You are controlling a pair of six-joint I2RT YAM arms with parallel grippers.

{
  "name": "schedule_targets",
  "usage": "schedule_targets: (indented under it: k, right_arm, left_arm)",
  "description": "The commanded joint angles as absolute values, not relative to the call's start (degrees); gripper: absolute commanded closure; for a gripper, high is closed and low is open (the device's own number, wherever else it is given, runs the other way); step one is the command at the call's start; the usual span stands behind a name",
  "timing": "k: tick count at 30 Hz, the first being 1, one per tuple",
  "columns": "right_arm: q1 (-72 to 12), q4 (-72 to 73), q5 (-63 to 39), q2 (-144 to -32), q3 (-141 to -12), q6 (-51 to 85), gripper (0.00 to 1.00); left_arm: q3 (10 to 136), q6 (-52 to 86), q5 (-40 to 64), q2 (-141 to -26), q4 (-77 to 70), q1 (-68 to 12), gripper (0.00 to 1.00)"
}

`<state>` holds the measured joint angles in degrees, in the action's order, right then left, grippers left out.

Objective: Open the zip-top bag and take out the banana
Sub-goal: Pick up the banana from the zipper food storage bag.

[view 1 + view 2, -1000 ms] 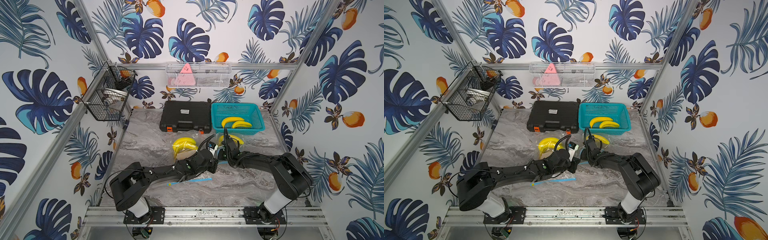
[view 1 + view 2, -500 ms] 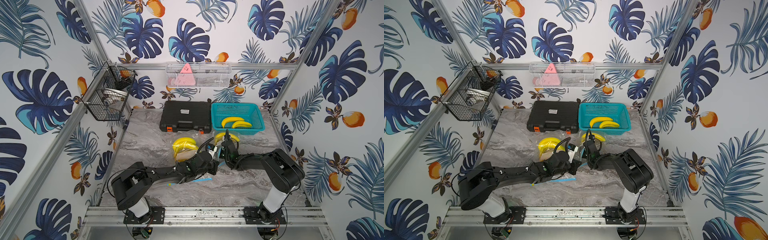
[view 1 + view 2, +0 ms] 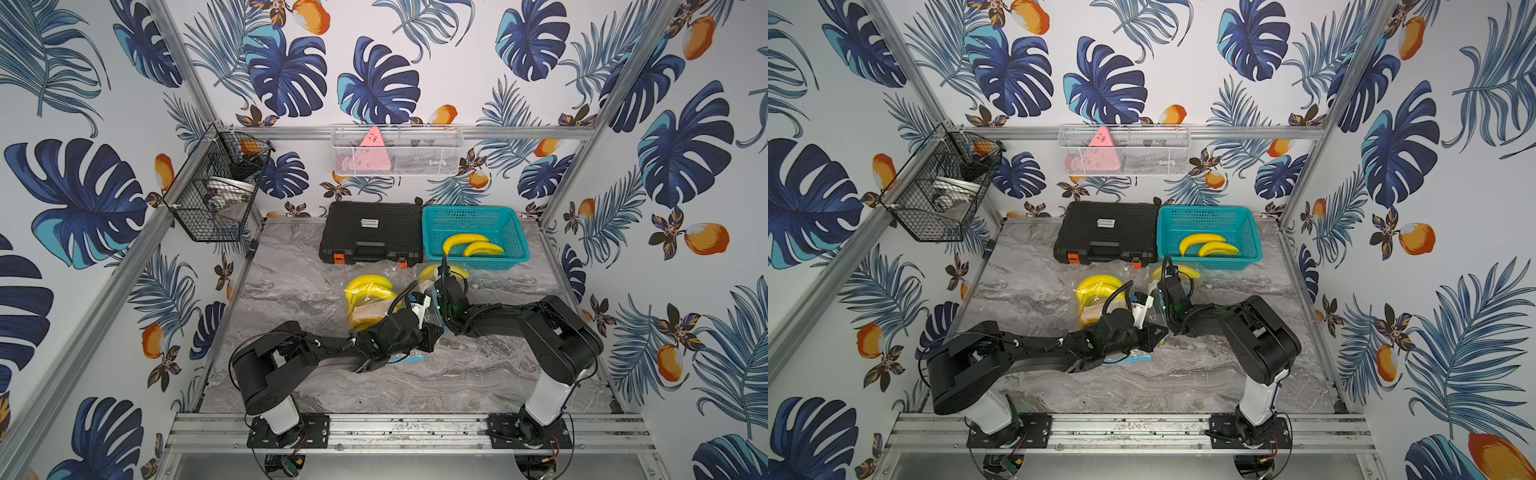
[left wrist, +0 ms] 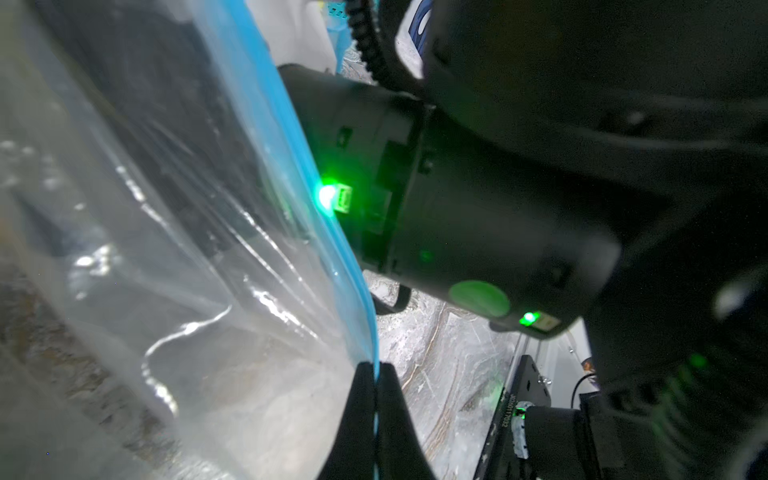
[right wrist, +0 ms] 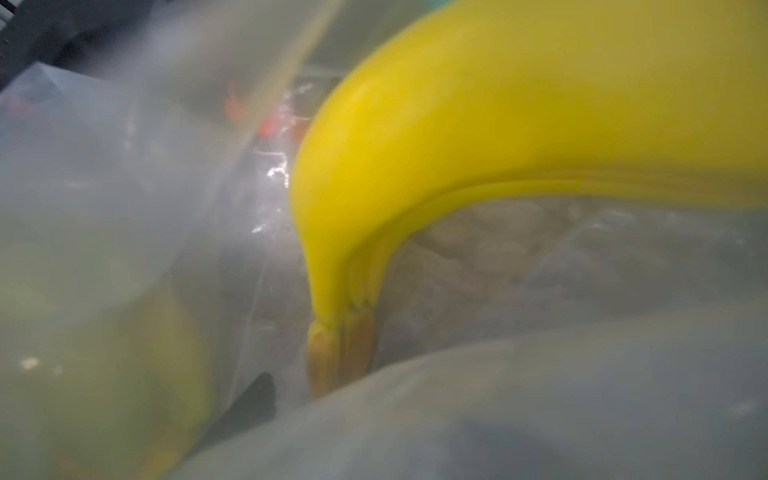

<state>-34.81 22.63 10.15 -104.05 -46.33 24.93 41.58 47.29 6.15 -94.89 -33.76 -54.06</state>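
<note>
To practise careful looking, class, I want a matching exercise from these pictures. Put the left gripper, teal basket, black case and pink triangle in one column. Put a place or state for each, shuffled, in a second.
Column one:
1. left gripper
2. teal basket
3. black case
4. pink triangle

Column two:
A. holds two loose bananas
B. in the white mesh rack on the back wall
C. shut on the blue edge of the zip-top bag
D. lies closed beside the teal basket

Pairs: 1-C, 2-A, 3-D, 4-B.

Overhead pair, wrist cams seemingly close
</note>
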Motion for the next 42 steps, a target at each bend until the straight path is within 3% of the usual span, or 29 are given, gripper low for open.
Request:
schedule_targets:
  k: [1,6,11,17,29,42]
  right_arm:
    - [-34.79,24.01,9.41,-105.95,-47.56,25.31,0.28]
    - [-34.88,24.99,6.11,-109.85,-50.09,26.11,0.44]
    - [-34.89,29.97,5.95,-108.63,-46.83,26.86,0.73]
    - [-34.89,21.42,4.25,-103.48,-46.13,23.77,0.98]
    - [-34.68,-7.73,-4.78,-80.19,-35.56,21.35,0.98]
    - [-34.02,-19.02,-9.18,-69.64,-35.90,22.46,0.97]
  left_arm:
    - [40.88,50.47,13.01,-94.51,-38.40,-55.01,1.00]
    - [40.45,49.75,12.24,-92.76,-36.92,-55.11,1.00]
    - [39.85,48.77,11.29,-91.21,-35.25,-55.11,1.00]
    - [40.63,46.00,10.28,-89.40,-29.05,-54.89,1.00]
    - [42.59,40.12,10.81,-87.66,-19.00,-52.55,1.00]
    - [45.20,35.54,9.89,-87.00,-13.70,-51.48,1.00]
